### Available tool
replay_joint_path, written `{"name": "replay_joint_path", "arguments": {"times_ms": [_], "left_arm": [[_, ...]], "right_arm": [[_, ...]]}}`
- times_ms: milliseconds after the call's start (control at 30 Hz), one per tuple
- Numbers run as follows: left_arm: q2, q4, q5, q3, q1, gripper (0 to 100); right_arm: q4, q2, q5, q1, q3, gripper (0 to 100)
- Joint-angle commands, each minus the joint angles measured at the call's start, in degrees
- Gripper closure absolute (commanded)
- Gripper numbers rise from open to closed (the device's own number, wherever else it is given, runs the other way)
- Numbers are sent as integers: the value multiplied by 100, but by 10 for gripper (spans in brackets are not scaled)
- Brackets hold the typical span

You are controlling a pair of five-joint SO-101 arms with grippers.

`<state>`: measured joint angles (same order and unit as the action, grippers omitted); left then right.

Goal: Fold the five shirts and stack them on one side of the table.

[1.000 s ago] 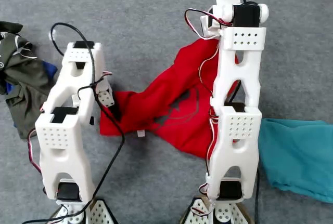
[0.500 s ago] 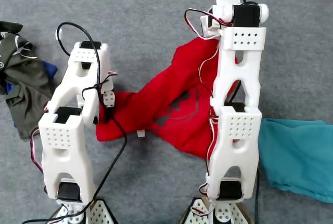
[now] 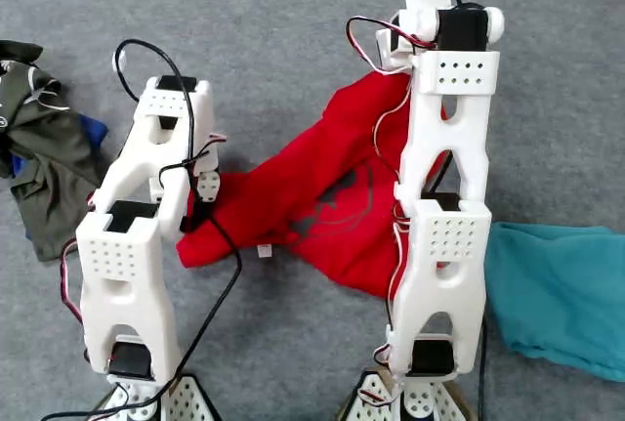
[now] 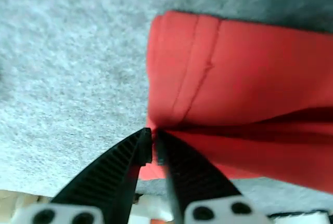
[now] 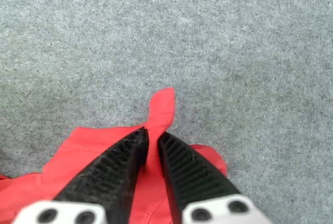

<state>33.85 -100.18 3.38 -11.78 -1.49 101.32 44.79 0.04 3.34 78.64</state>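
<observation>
One: Both grippers have hold of the red shirt [image 3: 312, 196], which lies crumpled in the middle of the table [image 3: 293, 50]. The left gripper [image 4: 153, 148] has its jaws pressed together on a bunched fold by the hemmed edge on that arm's side.

Two: And the right gripper [image 5: 152, 141]?

One: Clamped on a thin point of cloth at the far edge, with a little tip poking out past the jaws.

Two: So the step, I'd guess, is spreading it flat before any fold.

One: That's my reading. The body runs twisted on a diagonal between the two pinches, so the arms should draw apart gently until the cloth goes taut, then lay it down.

Two: What could spoil it?

One: The right pinch looks slight, so a sharp tug could slip that tip out. The left one seems to hold several layers, so the hem may come down doubled over instead of opening.

Two: Better to lift a touch first?

One: Yes, enough that the cloth clears the table, whose grey cover looks grippy. Then pull slowly and evenly.

Two: Room to work?

One: The teal shirt [image 3: 557, 284] lies well apart on the right arm's side, and the dark pile [image 3: 44, 162] is at the left edge. Keep the red one between them, and mind the left arm's loose cable [image 3: 237, 267] over the cloth.
</observation>
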Motion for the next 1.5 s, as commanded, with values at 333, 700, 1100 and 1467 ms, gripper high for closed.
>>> {"name": "replay_joint_path", "arguments": {"times_ms": [333, 700, 1100, 1467], "left_arm": [[-541, -70, 62, 1011, -229, 757], [-716, -62, 923, 958, -1582, 757], [-769, -62, 923, -563, -1758, 753], [-708, -62, 897, -1679, -747, 753]], "right_arm": [[-18, -514, 53, -127, 4, 993], [-88, -286, 53, -110, 40, 993], [-167, -295, 53, -145, 48, 993], [-334, -268, 62, -409, 40, 993]]}}
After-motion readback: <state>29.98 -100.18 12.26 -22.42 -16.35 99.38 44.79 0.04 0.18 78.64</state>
